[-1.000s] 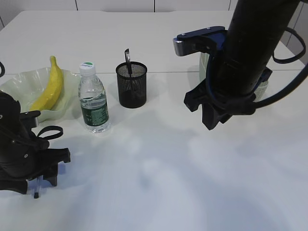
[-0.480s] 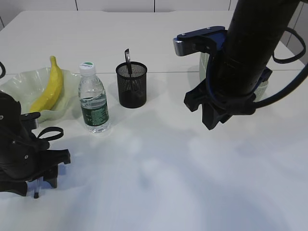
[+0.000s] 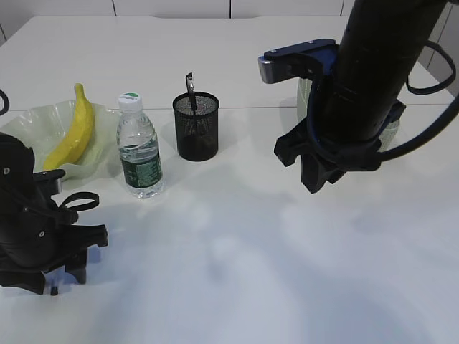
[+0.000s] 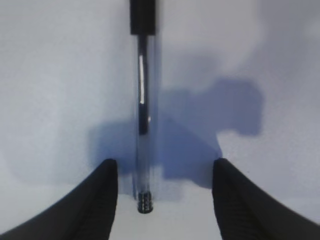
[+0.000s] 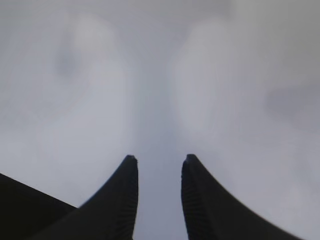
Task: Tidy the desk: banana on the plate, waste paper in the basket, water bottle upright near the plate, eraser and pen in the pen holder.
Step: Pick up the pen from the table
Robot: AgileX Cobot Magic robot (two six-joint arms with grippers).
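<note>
Left gripper is hanging low over the table at lower left of the exterior view, jaws spread wide and gripping nothing. The pen is lying flat between the fingers in the left wrist view, running from bottom centre up to top centre, closer to the left finger than the right.

Risk, as a judgement: the clear barrel is thin and round, so off-centre closing could be rolling it sideways or pinching only its tail end, leaving it tipping when lifted. Descending too far would be jamming the fingertips into the table.

Right gripper is hovering above bare table, right of centre in the exterior view, jaws slightly apart, empty.

Banana is lying in the plate at left; water bottle is standing upright just beside it; pen holder is standing right of the bottle with something dark sticking out.
</note>
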